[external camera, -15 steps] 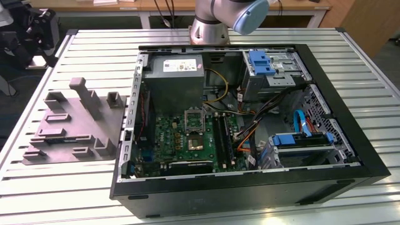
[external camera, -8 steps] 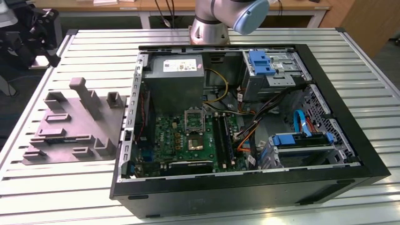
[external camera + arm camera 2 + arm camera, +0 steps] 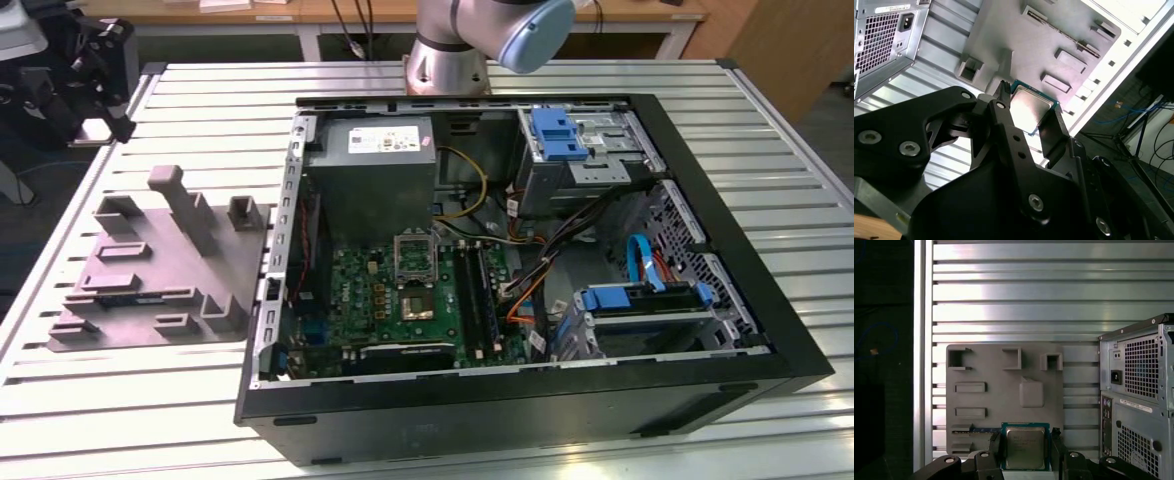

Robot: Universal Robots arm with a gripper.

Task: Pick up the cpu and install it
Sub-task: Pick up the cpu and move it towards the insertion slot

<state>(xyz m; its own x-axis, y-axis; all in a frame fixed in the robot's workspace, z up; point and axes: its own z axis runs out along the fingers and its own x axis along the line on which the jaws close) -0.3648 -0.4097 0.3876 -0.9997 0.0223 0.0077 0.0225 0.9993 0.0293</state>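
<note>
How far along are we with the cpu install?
Pickup looks done: the gripper is shut on the cpu, held clear above the grey tray. Installing is left: the socket in the open case looks empty.

The counter [image 3: 134, 420] is made of long shiny metal strips. Bright light shines on them in the first wrist view. Behind it, in the exterior view, stands a brown wooden desk [image 3: 187, 12] with white legs. Beside the counter the floor [image 3: 884, 405] is dark, with blue wires [image 3: 879, 337] there.
</note>
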